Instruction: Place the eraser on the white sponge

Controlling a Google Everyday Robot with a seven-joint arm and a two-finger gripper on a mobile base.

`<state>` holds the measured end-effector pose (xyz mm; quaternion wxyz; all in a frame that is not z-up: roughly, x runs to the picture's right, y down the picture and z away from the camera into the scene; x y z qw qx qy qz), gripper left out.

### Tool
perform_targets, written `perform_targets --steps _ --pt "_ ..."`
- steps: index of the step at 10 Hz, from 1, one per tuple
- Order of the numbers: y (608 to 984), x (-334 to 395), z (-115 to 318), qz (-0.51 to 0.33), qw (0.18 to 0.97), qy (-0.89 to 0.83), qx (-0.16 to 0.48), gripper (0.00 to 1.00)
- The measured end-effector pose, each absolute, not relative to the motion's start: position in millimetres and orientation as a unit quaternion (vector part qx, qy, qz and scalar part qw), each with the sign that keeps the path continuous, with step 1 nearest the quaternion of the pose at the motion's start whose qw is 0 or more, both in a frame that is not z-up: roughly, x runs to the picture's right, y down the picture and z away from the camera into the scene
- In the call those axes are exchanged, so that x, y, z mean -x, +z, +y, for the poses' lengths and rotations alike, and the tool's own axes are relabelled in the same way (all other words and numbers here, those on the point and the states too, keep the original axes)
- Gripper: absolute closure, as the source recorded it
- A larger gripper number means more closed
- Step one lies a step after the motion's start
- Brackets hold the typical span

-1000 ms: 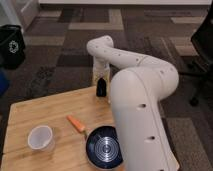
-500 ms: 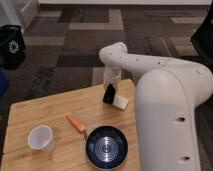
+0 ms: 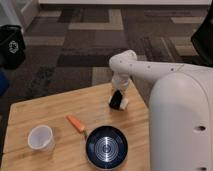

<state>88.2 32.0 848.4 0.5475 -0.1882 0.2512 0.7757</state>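
the eraser [image 3: 116, 99] is at the white sponge [image 3: 122, 104] now, a small black block overlapping and partly hiding the pale pad, which peeks out at the eraser's right and lower edge. a second ago the eraser was higher and farther left along the table's far edge, and the sponge was barely visible; since then my arm has swung right and lowered, so the carry looks done and i'm at the placing step. whether the eraser rests fully on the sponge, just leans on it or is still clear of it, i cannot tell from here.

the eraser looks upright or slightly tilted, dark and matte, with the sponge flat beneath, off-white with a soft corner showing.

the gripper [image 3: 118, 91] is right above the eraser, touching or nearly so; whether it grips the block or has let go, i cannot tell.

working outward from the sponge: the black ringed bowl [image 3: 106, 147] sits nearer the camera and a little left, well apart. the carrot [image 3: 76, 123] lies left of the sponge, between it and the white cup [image 3: 41, 138], which stands farthest left. all on the wooden table [image 3: 45, 110].
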Motion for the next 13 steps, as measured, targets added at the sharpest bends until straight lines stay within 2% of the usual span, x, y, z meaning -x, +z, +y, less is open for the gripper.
perform_targets --steps 5,7,9,10,11,13 --pt "855.2 -93.3 42.2 0.270 0.537 0.775 0.197 1.00" --pt "855.1 -93.3 42.4 0.271 0.538 0.774 0.197 0.94" --pt "855.2 -93.6 42.4 0.271 0.538 0.774 0.197 0.67" --pt "855.2 -93.6 42.5 0.271 0.538 0.774 0.197 0.61" --pt "855.3 -94.1 42.7 0.271 0.538 0.774 0.197 0.44" --pt "855.9 -94.4 43.3 0.271 0.537 0.774 0.197 0.24"
